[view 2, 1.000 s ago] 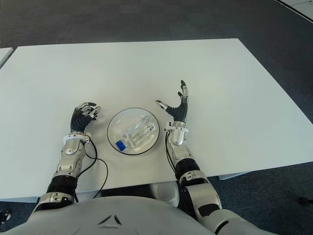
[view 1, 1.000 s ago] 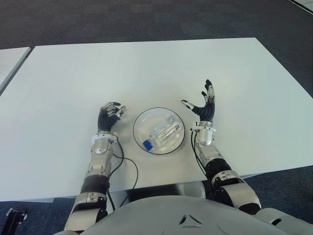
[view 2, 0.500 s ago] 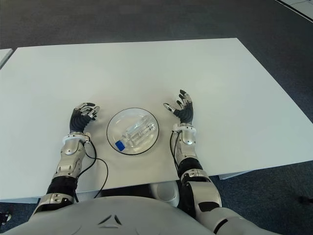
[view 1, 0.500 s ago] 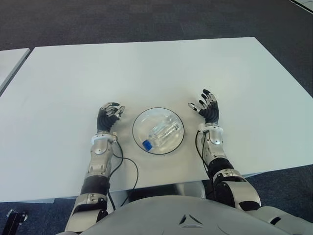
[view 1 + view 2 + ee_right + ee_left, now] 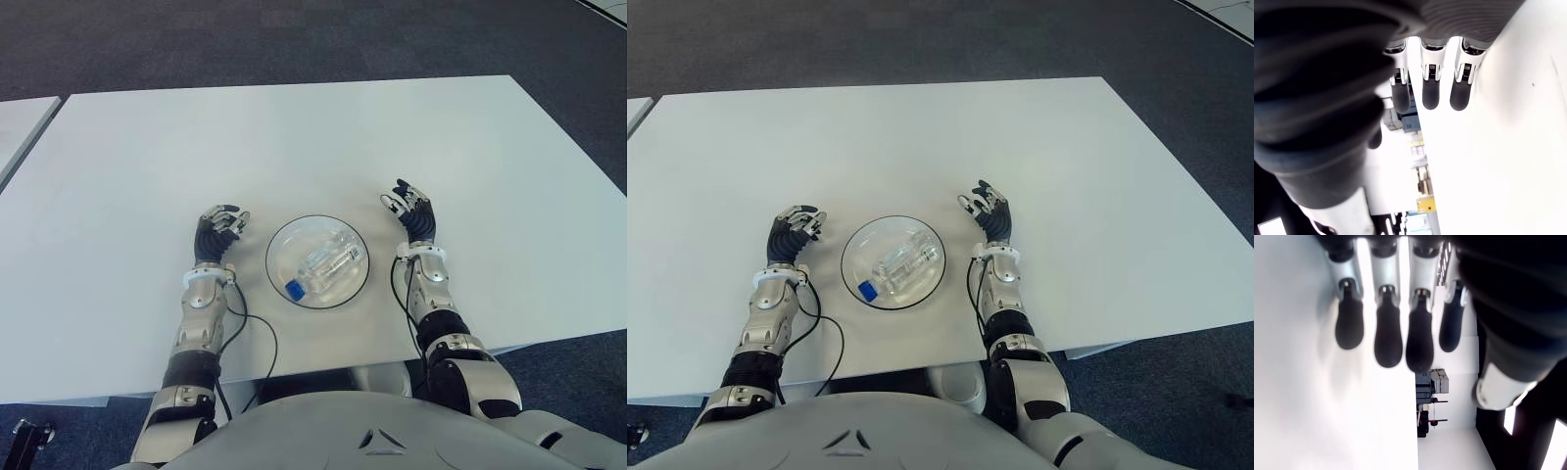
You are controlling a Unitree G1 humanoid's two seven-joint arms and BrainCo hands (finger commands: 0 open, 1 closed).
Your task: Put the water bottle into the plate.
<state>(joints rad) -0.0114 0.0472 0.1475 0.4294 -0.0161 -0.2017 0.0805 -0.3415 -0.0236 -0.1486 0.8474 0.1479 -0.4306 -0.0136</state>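
Two hands in view: both hold nothing.
Water bottle: lies on its side inside the plate, blue cap toward the table's near edge, clear body angled toward the far right of the dish.
Plate: clear glass, dark rim, sits near the table's near edge, roughly midway between the two hands.
Table: white, otherwise bare around the plate.
Right hand: shows just right of the plate, apart from its rim; fingers loosely bent, nothing between them. Right wrist view confirms bare table beyond the fingertips.
Left hand: shows just left of the plate, apart from it; fingers loosely curled, nothing held. Left wrist view shows the fingertips over plain table, nothing held.
Change noted: a second ago the right hand stood taller and splayed wide beside the plate; it has since drawn back, lowered and relaxed its fingers. Bottle and plate have not shifted across that interval; left hand is unchanged.
Meaning for task: release appears complete and the right hand is retreating. The bottle is fully within the rim, so I judge the placement achieved.
Remaining step: likely only settling the right arm clear of the plate.
Risk: low; a stray brush against the rim during withdrawal could nudge the light dish, and the bottle, lying on its side, could roll.
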